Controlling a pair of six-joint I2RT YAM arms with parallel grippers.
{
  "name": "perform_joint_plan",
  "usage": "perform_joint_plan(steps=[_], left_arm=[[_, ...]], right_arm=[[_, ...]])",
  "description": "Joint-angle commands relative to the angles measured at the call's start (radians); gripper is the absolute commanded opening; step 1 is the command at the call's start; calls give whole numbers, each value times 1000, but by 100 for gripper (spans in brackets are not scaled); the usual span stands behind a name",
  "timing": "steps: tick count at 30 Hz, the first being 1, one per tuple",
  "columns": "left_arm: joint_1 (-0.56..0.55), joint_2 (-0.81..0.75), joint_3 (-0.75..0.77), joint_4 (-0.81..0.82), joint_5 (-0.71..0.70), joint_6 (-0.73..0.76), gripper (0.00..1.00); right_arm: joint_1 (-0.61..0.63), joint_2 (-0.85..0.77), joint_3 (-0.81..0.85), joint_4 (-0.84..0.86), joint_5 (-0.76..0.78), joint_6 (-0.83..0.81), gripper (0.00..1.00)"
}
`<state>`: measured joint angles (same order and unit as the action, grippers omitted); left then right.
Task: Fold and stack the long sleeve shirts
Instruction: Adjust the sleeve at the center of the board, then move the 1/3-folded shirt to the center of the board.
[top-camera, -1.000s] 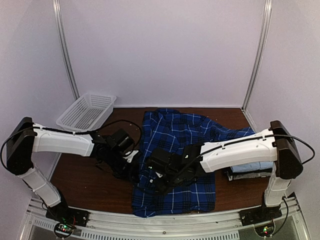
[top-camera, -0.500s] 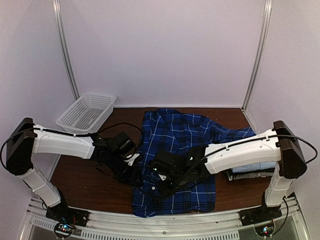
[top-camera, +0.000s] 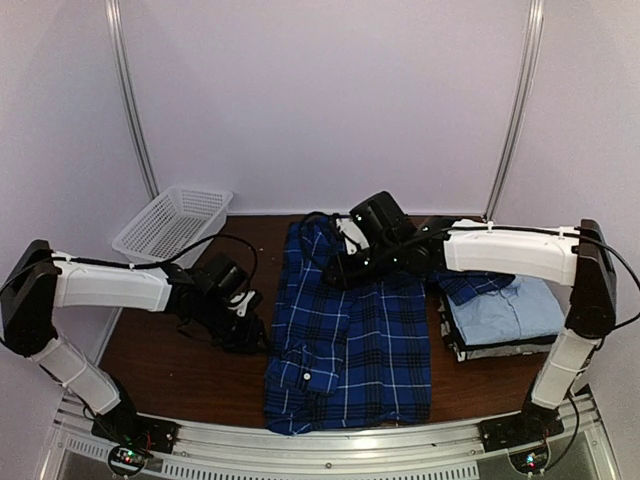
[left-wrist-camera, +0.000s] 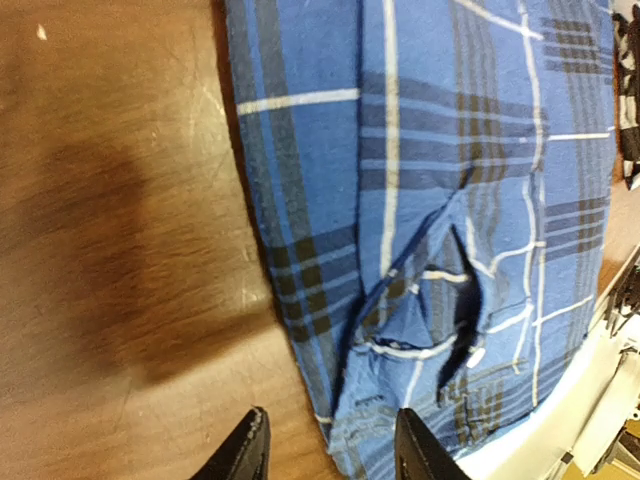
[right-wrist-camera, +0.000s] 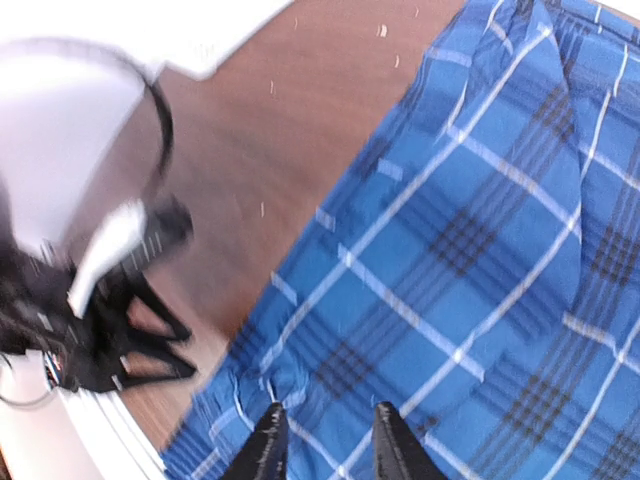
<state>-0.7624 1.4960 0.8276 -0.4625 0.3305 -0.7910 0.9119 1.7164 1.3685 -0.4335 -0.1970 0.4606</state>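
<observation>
1. Release on the left: my left hand (top-camera: 245, 328) has backed off the plaid shirt (top-camera: 370, 340) onto the bare counter (top-camera: 160, 360) just beside its left edge. The fingers are spread and hold nothing.
2. The plaid shirt lies lengthwise mid-counter, about as wide as a second ago. Its left sleeve is now folded in, with the cuff (top-camera: 300, 375) resting near the front left corner.
3. My right hand (top-camera: 335, 268) has swung from that fold to the far collar end. It hovers over the cloth with fingers parted, gripping nothing.
4. The right sleeve (top-camera: 470, 285) trails toward the stack, where the light blue shirt (top-camera: 515, 310) lies on top. I judge that this side needs folding next.
</observation>
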Motion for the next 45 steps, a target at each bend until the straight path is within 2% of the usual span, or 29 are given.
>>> perform_joint_plan(steps=[1,5,12,19,24,30,37,45], left_arm=[[3,58,-20,105,33,20,43],[3,64,-48,124,32,8,43],[3,74,-56,118,16,14,44],[3,60,-2,70,-7,33,43],[3,81,45,40,-42,44,43],[8,99,34,39,-35,44,44],[8,83,-37,54,3,44,46],[-3,115,-48,99,65,30,46]], right_arm=[[-105,100,80,198,-134,-20,26],[-202,229,153,304,-220,1,17],[-281,511,370,443,-347,97,10],[-339,765,555,524,-348,196,8],[-382,888,684,499,-312,259,8],[-405,944,744,469,-260,318,8],[-409,959,750,489,-274,345,10],[-407,954,727,518,-292,366,10]])
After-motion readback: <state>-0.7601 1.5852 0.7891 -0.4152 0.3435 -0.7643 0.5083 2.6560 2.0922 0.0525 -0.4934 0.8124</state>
